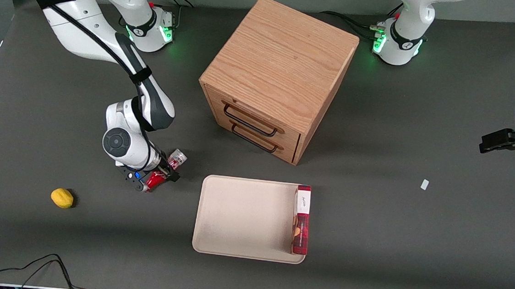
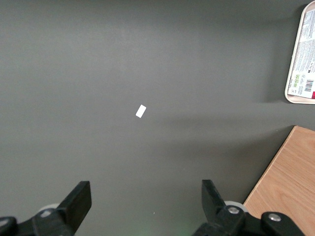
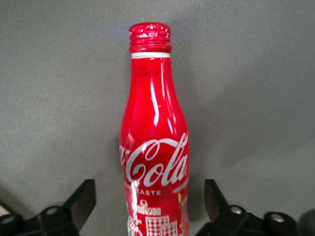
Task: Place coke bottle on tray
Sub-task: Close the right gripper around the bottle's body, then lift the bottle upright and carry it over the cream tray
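The coke bottle [image 1: 166,170] lies on the dark table beside the tray [image 1: 242,217], toward the working arm's end. Its silvery base [image 1: 177,158] points away from the front camera. In the right wrist view the red coke bottle [image 3: 153,147] with white script and red cap fills the middle. My gripper [image 1: 159,174] is down over the bottle and open. Its black fingers [image 3: 84,196] stand on either side of the bottle's body with a gap on each side. The gripper [image 3: 149,192] straddles the lower body. The beige tray has a bare middle.
A red plaid box [image 1: 301,219] lies on the tray along its edge toward the parked arm's end. A wooden two-drawer cabinet [image 1: 277,72] stands farther from the front camera than the tray. A yellow lemon [image 1: 62,197] and a white scrap [image 1: 425,184] lie on the table.
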Controlling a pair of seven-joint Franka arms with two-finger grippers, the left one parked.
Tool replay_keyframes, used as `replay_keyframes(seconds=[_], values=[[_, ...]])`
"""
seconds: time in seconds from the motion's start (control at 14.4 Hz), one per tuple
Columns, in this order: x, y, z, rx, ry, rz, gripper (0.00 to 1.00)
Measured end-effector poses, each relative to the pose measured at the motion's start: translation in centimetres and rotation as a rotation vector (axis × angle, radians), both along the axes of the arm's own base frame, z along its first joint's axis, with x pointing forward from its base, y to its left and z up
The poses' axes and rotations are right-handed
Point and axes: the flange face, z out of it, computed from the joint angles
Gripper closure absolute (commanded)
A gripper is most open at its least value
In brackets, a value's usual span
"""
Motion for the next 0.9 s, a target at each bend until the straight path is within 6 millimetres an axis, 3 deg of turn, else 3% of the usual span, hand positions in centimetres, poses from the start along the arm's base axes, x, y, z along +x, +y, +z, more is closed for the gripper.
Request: replay_keyframes(seconds=[0.28, 0.56, 0.7, 0.9], values=[[-0.2, -0.1, -0.8, -0.017, -0.012, 0.025, 1.00], [0.6, 0.0, 1.0, -0.020, -0.037, 0.043, 1.00], [1.3, -0.3, 4.7, -0.033, -0.025, 0.091, 1.00], [2.1, -1.9, 14.0, -0.051, -0.027, 0.220, 1.00]])
